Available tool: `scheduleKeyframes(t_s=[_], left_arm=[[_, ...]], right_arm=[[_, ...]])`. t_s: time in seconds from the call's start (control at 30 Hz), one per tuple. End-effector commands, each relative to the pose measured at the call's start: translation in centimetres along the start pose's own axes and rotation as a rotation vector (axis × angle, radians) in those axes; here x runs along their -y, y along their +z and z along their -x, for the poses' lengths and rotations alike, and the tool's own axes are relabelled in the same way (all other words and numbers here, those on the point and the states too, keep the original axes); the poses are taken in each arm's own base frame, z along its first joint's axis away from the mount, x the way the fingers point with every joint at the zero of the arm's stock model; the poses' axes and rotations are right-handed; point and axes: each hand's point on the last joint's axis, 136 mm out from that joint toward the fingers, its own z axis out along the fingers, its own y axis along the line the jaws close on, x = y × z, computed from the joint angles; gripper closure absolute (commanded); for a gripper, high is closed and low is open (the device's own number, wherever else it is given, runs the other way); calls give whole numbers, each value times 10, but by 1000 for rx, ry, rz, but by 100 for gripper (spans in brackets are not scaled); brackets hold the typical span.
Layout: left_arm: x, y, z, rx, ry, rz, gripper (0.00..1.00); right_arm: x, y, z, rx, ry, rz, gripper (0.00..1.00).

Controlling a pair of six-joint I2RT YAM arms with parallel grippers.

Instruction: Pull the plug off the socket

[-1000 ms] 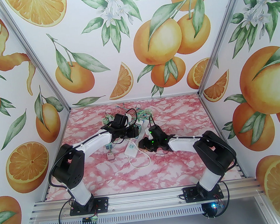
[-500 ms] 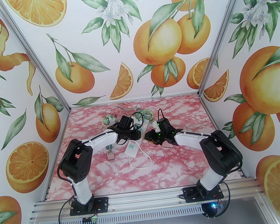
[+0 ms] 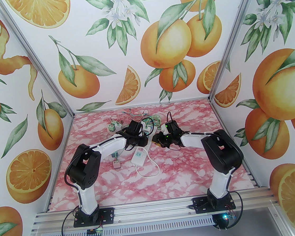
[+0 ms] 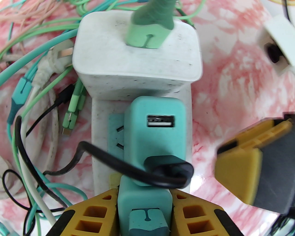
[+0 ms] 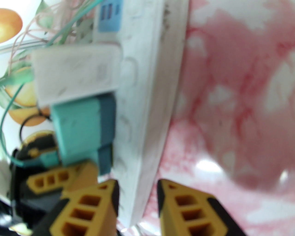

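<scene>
A white power strip, the socket [image 4: 99,129], lies lengthwise on the pink marble table and carries several adapters. In the left wrist view my left gripper [image 4: 144,207] is shut on a teal plug [image 4: 144,198] at the strip's near end, with a yellow finger [image 4: 92,214] pressed against each side. My right gripper [image 5: 138,196] is open just to the right of the strip [image 5: 147,92], beside the teal plug [image 5: 78,129]. From above, the left gripper [image 3: 142,141] and the right gripper [image 3: 157,140] meet at the strip [image 3: 149,129].
Further along the strip sit a teal USB adapter [image 4: 156,138] with a black cable and a white adapter [image 4: 136,57] with a green plug. Tangled green, white and black cables [image 4: 34,103] lie left of it. A second white strip [image 3: 139,157] and loose plugs [image 3: 116,164] lie nearer.
Both arms have reached further in toward the strip. My left gripper's fingers have closed onto the teal plug. The right gripper has moved back a little, still just right of the strip.
</scene>
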Motion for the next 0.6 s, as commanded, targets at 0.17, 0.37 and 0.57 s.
scheduleKeyframes(t_s=[0.17,0.37,0.57], left_arm=[[11,8,-6,-37,19,-5,70],[16,7,-2,-32,5,-12,71],[19,4,1,-27,-16,-26,72]], right_arm=[[-12,18,12,-35,14,71,67],[12,23,0,-75,23,-7,66],[40,26,-11,-112,23,-115,67]])
